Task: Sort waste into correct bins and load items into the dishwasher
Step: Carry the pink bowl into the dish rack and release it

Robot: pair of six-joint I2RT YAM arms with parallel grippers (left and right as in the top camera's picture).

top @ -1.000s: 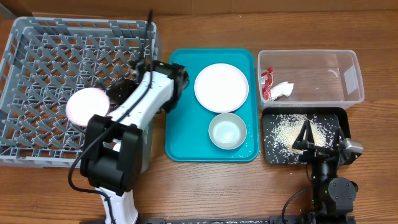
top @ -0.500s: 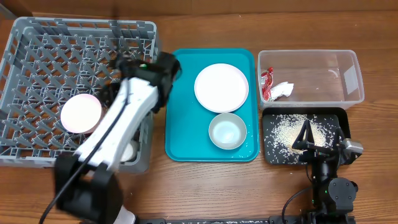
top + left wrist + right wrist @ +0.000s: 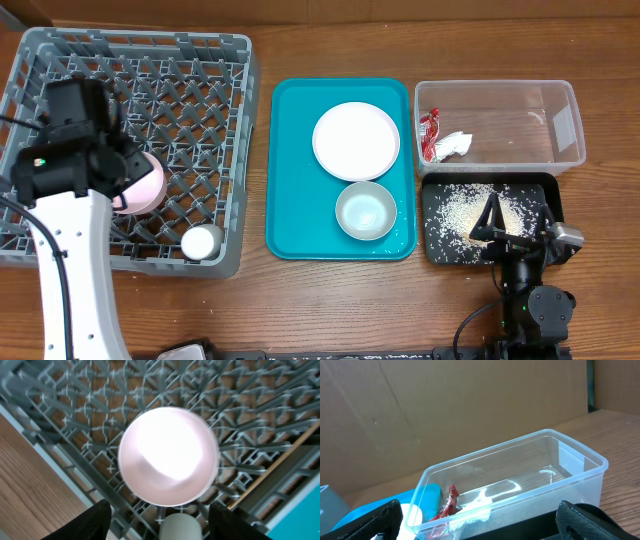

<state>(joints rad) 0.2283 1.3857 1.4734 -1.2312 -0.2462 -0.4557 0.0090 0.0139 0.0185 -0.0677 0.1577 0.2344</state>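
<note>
Directly under your left gripper (image 3: 159, 516), whose fingers stand apart and grip nothing, one pink bowl (image 3: 167, 455) lies in the grey dish rack (image 3: 200, 100), at 9 o'clock on the table. At the centre, the teal tray (image 3: 290, 200) carries one white plate (image 3: 356, 140) and one whitish bowl (image 3: 365, 211). Your right gripper (image 3: 482, 527), at 4 o'clock, is also wide apart.
</note>
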